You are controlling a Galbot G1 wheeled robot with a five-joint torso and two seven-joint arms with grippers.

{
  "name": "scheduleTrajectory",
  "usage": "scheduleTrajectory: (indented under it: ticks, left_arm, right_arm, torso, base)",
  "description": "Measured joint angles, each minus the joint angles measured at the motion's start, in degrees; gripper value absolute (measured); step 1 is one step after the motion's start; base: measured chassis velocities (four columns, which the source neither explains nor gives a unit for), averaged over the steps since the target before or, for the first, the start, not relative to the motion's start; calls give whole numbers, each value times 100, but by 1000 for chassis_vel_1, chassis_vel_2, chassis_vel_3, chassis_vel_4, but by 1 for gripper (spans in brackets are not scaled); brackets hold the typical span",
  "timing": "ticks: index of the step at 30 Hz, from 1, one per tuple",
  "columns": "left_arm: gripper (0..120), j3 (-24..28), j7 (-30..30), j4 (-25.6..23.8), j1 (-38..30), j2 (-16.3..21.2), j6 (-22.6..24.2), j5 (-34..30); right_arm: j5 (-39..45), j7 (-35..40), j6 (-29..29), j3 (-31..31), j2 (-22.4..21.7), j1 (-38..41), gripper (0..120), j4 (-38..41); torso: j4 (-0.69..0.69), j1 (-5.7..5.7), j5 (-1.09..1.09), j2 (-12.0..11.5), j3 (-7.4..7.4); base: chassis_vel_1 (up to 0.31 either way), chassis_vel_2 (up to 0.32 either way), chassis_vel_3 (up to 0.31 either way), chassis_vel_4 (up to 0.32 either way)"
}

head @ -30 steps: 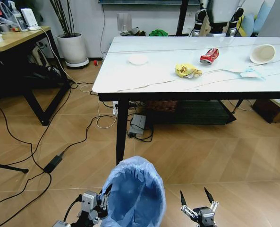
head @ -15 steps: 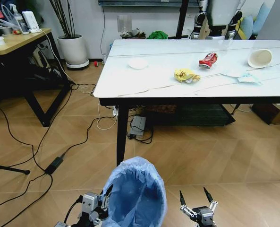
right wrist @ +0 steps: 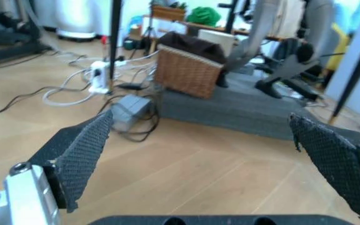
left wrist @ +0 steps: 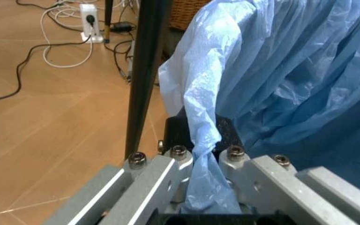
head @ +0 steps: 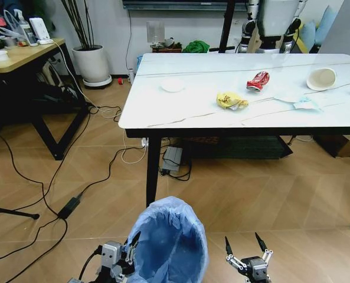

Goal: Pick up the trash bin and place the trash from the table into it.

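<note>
The trash bin (head: pixel 166 242), lined with a crinkled light-blue bag, hangs low in front of me. My left gripper (head: pixel 130 247) is shut on its rim; in the left wrist view the bag of the trash bin (left wrist: pixel 292 70) is pinched in the left gripper (left wrist: pixel 202 143). Beside the bin, my right gripper (head: pixel 244 246) is open and empty, as the right gripper (right wrist: pixel 205 145) also appears in its own wrist view. Ahead stands the table (head: pixel 192 115). On it lie a white disc (head: pixel 173 85), a yellow wrapper (head: pixel 231 101), a red can (head: pixel 258 81), a paper cup (head: pixel 321 78) and a mask (head: pixel 301 102).
A black table leg (head: pixel 152 165) stands between me and the tabletop. Cables and a power brick (head: pixel 68 206) trail over the wooden floor at left. A wooden desk (head: pixel 15 53) and plant pot (head: pixel 92 62) stand at far left. Another robot (head: pixel 275 17) is behind the table.
The whole view has shifted a little, so the camera has moved; the table's front edge sits lower in the picture. Bin and both grippers keep the same places relative to each other.
</note>
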Motion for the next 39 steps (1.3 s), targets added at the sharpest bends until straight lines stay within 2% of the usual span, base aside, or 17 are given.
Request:
scheduleTrajectory:
  ticks: [7,25,32,39]
  left_arm:
    - [0,8,-4,-25,34,4,23,-15]
    - [0,32,-14,-112,139,-61,34,12]
    - [0,60,-12,-163,196,-136,29,69]
    - [0,45,-8,-163,203,-155,20,74]
  right_arm:
    - [292,18,-110,206,-2,59,100,76]
    - [927,-30,-91,942,-760,-77,100,318]
    - [1115,-73,-175,1046,-786,-224,100,785]
    - [1087,-86,-174,987,-759,-204,100,711]
  torso:
    - [0,53,0,143,89]
    - [0,202,1,582,379]
    - [0,270,0,766,493]
    - [0,325,1,910,583]
  base:
    - [0,0,0,0]
    - [0,0,0,0]
    - [0,0,0,0]
    - [0,0,0,0]
